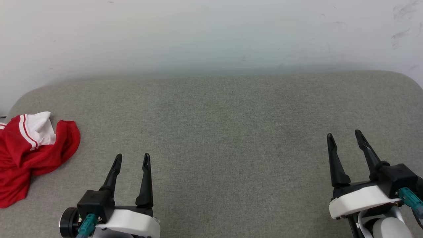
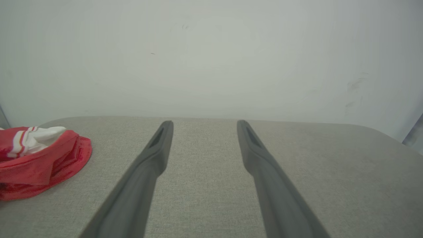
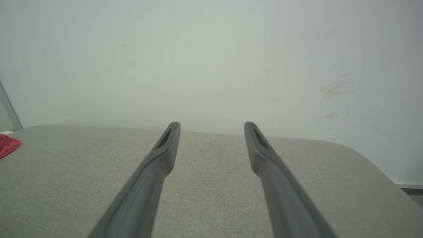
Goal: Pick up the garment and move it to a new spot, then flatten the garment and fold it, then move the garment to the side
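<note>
Two grippers, one garment. Left gripper (image 1: 133, 155) spread wide, fingers parted, nothing between them, touching nothing; poised over bare grey bench (image 1: 214, 132) at lower left. Right gripper (image 1: 344, 133) likewise released, fingers apart and empty, at lower right, well apart from the left. Garment (image 1: 33, 155) lies crumpled in a heap at the bench's far left edge, red cloth with a white sleeve and red-striped trim on top; it sits left of the left gripper, not touching it. Pale scuffed wall (image 1: 211, 33) behind the bench.
</note>
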Tool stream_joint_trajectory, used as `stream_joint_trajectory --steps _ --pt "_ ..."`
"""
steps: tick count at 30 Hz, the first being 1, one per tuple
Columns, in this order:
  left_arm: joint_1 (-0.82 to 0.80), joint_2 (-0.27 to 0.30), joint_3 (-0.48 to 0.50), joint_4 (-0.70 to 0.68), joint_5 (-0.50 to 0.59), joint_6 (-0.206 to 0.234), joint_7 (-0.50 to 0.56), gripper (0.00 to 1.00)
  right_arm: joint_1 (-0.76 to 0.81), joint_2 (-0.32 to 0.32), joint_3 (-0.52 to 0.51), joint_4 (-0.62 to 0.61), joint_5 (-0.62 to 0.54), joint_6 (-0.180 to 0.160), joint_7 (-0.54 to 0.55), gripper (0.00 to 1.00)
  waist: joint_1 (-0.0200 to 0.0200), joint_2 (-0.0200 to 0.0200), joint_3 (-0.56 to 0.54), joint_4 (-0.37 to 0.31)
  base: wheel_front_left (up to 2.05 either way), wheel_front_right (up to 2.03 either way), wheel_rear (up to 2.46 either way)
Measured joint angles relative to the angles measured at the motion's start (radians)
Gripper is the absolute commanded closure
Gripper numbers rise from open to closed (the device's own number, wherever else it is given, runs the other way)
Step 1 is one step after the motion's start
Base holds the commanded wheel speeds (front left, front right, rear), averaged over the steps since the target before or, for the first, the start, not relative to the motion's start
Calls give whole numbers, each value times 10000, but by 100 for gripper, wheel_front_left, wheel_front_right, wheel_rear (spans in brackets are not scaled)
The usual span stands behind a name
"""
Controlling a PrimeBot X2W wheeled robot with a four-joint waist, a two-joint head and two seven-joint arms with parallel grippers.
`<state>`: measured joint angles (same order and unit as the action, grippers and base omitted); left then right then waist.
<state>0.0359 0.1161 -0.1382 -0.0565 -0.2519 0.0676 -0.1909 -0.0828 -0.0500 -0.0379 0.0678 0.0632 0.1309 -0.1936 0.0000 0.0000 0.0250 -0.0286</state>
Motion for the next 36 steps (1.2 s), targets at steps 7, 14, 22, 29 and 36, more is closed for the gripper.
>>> stream_joint_trajectory --steps 7,14,22,29,36 --pt "22 59 -420 153 65 207 -161 0 1 0 59 59 -468 0 -132 0 0 0 -14 -32 0 0 0" --pt "164 -337 242 -4 -244 -445 -322 0 11 -2 201 207 489 0 -274 0 0 0 18 -43 0 0 0" --pt "336 -627 1122 12 -130 -1298 -462 0 22 -4 230 548 980 0 -439 0 0 0 19 -80 0 0 0" --pt "426 -650 957 282 926 -1292 -591 0 20 -4 217 671 468 0 -545 0 0 0 -5 -125 0 0 0" --pt "425 -652 953 130 464 -1298 -706 0 15 -4 301 683 612 2 -696 0 0 0 -13 -127 0 0 0"
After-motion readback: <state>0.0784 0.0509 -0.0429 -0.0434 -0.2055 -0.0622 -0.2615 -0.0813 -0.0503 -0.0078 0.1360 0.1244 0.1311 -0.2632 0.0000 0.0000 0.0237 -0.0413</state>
